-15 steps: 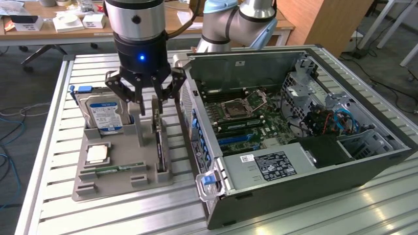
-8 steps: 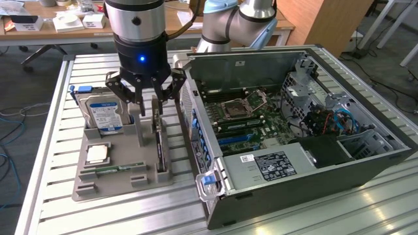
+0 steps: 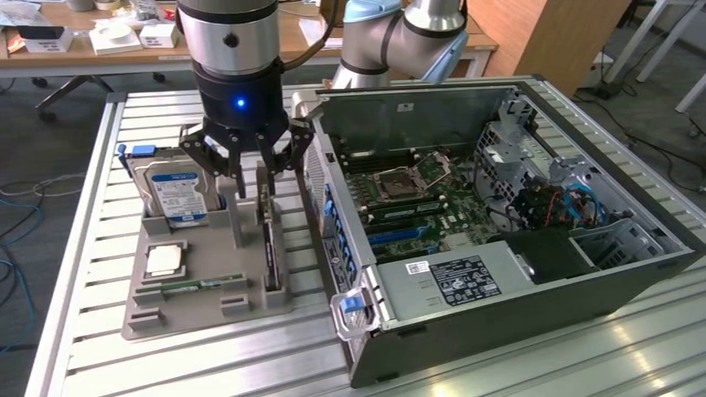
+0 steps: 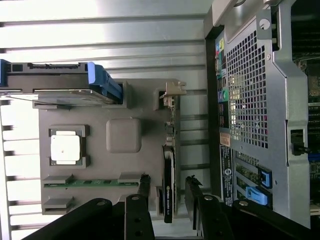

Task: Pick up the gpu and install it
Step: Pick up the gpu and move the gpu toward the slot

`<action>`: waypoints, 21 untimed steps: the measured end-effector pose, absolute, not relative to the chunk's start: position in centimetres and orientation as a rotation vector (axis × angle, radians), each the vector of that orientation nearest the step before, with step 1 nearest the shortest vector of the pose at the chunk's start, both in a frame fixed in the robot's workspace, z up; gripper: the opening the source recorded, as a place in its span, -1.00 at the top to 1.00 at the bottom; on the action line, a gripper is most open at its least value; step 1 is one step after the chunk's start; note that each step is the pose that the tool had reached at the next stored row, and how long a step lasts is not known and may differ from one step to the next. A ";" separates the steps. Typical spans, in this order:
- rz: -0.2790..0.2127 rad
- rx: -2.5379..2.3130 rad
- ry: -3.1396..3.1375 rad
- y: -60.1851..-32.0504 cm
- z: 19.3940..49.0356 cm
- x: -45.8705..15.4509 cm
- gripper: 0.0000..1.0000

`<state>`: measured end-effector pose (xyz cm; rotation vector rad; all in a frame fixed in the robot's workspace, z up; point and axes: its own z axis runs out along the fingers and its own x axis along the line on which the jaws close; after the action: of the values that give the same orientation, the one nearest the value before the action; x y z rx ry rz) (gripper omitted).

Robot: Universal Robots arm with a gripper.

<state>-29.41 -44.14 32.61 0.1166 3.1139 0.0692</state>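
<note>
**On the tray point(image 3: 144, 318), exterior view's left: gripper point(image 3: 264, 175) straddles the gpu point(image 3: 269, 240), no grip**

In the exterior view, a slatted metal table point(image 3: 78, 356) carries everything. On it sits the grey fixture tray w/ moulded pockets. In the tray's far-left slot a hard drive point(image 3: 177, 194) w/ blue-and-silver label stands upright on edge. Nearer the camera, a square silver CPU point(image 3: 165, 260) lies flat in its pocket. Nearer again, a narrow green memory stick point(image 3: 198, 287) sits in a slot.

Next to the right, the gpu stands on edge in a slot along the tray's right side, just beside the PC case point(image 3: 497, 322). It is seated in the tray, not lifted. The arm comes straight down over it, w/ a blue light lit on the gripper body.

In the wrist view the two black fingers point(image 4: 145, 187) flank the card's dark part point(image 4: 168, 205), one each side. There is a visible gap btwn each pad and the card, so the jaws are part-open and hold nothing.

Farthest right, the PC case lies w/ its side panel off. The motherboard point(image 3: 431, 207) is exposed, and a labelled silver box sits near its front.
</note>
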 end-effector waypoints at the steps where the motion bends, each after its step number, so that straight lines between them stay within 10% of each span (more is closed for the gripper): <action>1: 0.069 0.117 3.114 -44.1 32.6 -29.4 0.18; 21: 0.070 0.117 3.114 -44.1 32.2 -29.4 0.18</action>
<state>-29.41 -44.14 32.19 0.1166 3.1136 0.0695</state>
